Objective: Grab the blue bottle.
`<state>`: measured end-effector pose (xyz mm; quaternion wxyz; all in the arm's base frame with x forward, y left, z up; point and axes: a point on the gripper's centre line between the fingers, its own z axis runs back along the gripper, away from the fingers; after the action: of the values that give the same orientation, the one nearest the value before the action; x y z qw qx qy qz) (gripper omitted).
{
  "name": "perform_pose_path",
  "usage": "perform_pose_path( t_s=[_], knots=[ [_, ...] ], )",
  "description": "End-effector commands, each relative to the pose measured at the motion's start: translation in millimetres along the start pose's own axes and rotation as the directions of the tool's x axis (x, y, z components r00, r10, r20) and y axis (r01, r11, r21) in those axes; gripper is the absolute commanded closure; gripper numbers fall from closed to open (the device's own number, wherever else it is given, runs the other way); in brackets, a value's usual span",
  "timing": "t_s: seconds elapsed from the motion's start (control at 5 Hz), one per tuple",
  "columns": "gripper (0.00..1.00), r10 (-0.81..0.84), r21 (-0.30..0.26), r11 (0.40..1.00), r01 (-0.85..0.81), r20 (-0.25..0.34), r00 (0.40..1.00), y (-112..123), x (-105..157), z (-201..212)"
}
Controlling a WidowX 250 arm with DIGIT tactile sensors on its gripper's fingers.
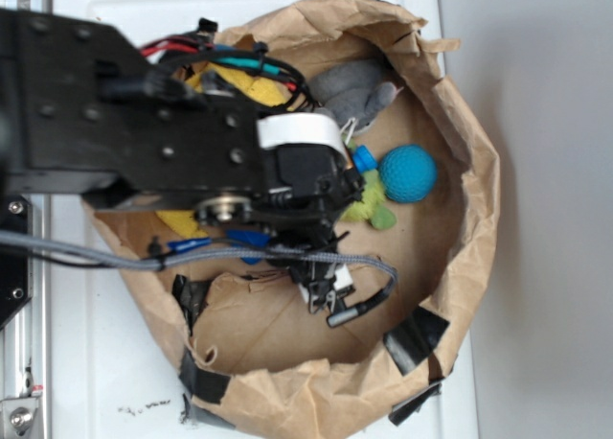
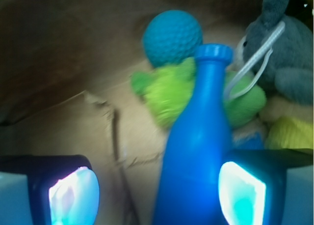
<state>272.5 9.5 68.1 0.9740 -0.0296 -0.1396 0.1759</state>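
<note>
Between fingers, smooth blue bottle [image 2: 196, 151]

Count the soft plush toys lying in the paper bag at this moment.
2 clearly visible: a grey plush at the upper right beside the blue bottle, and a green plush under the teal ball. Yellow items behind the arm may be more; too hidden to tell.

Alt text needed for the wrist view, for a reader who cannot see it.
A blue bottle stands between the open gripper, close against the right-hand one of its fingers. Behind lie a teal ball, a green plush toy and a grey plush toy on brown paper.
</note>
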Motion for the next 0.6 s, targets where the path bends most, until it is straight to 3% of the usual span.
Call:
perform_pose_path(
  t_s=[0.0,0.2,0.4],
  knots=[
    [0.0,0.031,0.027,0.999,-0.032,0.039,0.999,26.3,8.6,7.3],
    [0.0,0.016,0.068,0.997,-0.018,0.033,0.999,28.3,5.2,-9.6],
    [0.0,-0.016,0.087,0.996,0.012,0.041,0.999,15.4,0.1,-27.7]
  ],
)
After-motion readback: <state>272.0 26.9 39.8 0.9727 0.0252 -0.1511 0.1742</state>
